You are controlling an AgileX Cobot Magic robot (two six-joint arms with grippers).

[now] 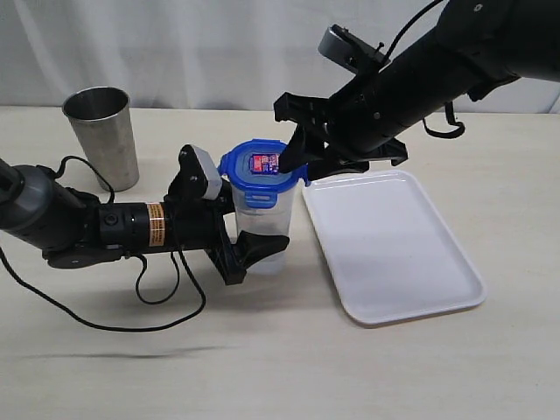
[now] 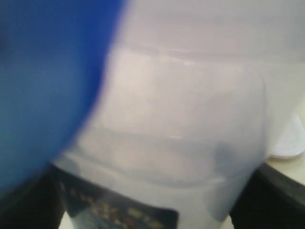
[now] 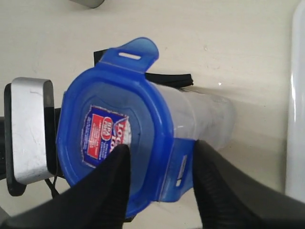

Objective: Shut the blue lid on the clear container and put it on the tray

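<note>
The clear container (image 1: 267, 229) stands upright on the table just left of the tray (image 1: 394, 245). My left gripper (image 1: 262, 242) is shut on its lower body from the side. In the left wrist view the container (image 2: 181, 119) fills the frame between the dark fingers (image 2: 279, 195), with the lid (image 2: 43, 86) a blue blur. The blue lid (image 1: 262, 171) sits on top of the container. My right gripper (image 1: 303, 166) is open and straddles the lid's tray-side edge. One finger rests over the lid (image 3: 143, 95) near its sticker. The other stands just outside a folded-down tab (image 3: 183, 164). Another tab (image 3: 136, 52) sticks outward.
A grey steel tumbler (image 1: 101, 136) stands at the back left, clear of both arms. The left arm's cable (image 1: 131, 315) loops across the table in front. The tray's rim (image 3: 298, 95) lies close beside the container (image 3: 205, 114).
</note>
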